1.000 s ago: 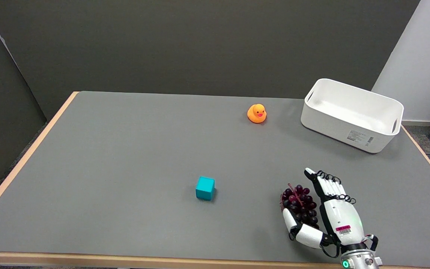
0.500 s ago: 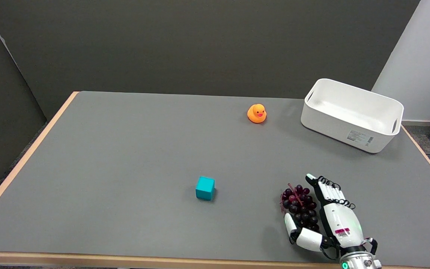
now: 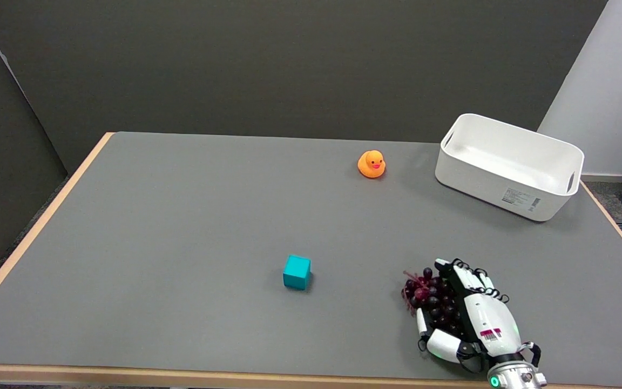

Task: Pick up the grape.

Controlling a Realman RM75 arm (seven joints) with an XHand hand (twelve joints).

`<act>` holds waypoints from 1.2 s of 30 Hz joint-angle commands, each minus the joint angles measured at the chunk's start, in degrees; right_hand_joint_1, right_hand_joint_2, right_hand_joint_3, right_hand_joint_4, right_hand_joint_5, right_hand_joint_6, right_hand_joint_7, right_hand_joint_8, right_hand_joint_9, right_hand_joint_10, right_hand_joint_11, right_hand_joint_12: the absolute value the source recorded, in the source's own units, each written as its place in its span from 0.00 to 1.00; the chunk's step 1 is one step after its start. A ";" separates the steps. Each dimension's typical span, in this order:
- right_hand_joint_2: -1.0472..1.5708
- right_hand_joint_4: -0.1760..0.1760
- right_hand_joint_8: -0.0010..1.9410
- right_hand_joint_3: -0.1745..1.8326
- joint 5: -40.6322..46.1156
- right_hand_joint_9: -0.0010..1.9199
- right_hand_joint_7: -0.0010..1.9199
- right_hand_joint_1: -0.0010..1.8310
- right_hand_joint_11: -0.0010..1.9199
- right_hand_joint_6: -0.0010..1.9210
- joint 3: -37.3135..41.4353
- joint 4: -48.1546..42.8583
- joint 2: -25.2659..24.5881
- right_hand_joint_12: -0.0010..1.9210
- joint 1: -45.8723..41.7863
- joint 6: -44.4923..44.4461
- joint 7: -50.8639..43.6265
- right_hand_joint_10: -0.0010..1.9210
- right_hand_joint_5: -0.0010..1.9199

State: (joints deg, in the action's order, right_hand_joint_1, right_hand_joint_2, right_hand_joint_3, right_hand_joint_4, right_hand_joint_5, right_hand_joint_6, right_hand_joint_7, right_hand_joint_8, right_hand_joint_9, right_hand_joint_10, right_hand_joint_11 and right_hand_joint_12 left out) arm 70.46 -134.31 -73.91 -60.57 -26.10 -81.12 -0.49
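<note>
A bunch of dark purple grapes (image 3: 428,299) lies on the grey table (image 3: 181,216) near its front right edge. My right hand (image 3: 477,319) reaches in from the lower right and wraps the bunch. Its fingers (image 3: 459,275) curl over the far right side of the grapes, and its thumb (image 3: 440,343) closes in against their near side. The right part of the bunch is hidden under the hand. The grapes still rest on the table.
A teal cube (image 3: 296,272) sits left of the grapes at mid-table. An orange rubber duck (image 3: 371,163) stands at the back, and a white bin (image 3: 484,186) lies to its right, by the table's right edge.
My hand has lowered to the table and its fingers have curled down over the grapes. The thumb has closed in, and the bunch has shifted slightly left.
</note>
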 commanded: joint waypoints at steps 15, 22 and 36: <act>0.93 0.00 0.98 0.16 -14.96 0.31 0.22 0.57 0.08 0.96 0.82 1.80 -0.74 1.00 8.25 -11.14 -0.41 1.00 0.19; 0.93 0.00 0.98 0.18 -20.11 0.35 0.23 0.57 0.15 0.95 4.79 -8.08 5.35 1.00 13.18 -4.87 -5.61 1.00 0.20; 0.92 0.00 0.98 0.20 0.80 0.36 0.23 0.57 0.20 0.95 35.72 -17.23 12.96 1.00 20.36 30.65 -10.18 1.00 0.20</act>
State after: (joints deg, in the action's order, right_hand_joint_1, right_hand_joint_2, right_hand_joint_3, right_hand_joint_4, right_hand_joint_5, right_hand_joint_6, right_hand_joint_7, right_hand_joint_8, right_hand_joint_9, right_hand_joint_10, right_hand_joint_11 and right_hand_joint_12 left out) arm 56.29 -126.99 -81.84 -55.13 -14.50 -81.91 -5.55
